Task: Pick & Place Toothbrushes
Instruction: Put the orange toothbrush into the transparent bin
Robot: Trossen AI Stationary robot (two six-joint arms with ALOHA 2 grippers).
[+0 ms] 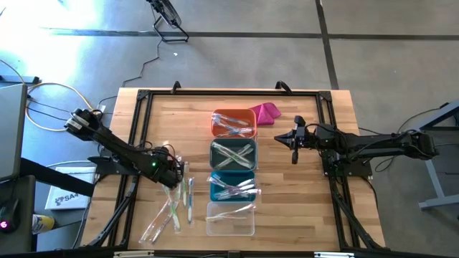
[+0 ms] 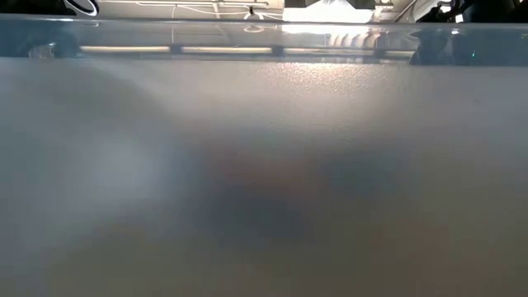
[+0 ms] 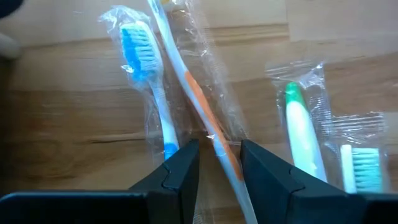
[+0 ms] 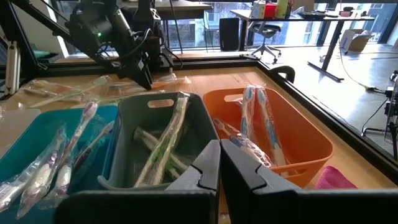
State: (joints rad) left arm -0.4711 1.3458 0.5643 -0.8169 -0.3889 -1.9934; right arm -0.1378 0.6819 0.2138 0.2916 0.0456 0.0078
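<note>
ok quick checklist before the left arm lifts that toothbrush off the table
1. Left end effector straddles the orange-handled toothbrush in a clear wrapper: ok.
2. Fingers closed firmly on it: not yet.
3. Neighbouring blue-bristled wrapped toothbrush clear of the grip: not ok, it lies right beside one finger.
4. Green-handled wrapped toothbrush clear: ok.
5. Right end effector shut and parked beside the row of bins, out of the way: ok.
6. Orange plastic bin has room: ok.
</note>
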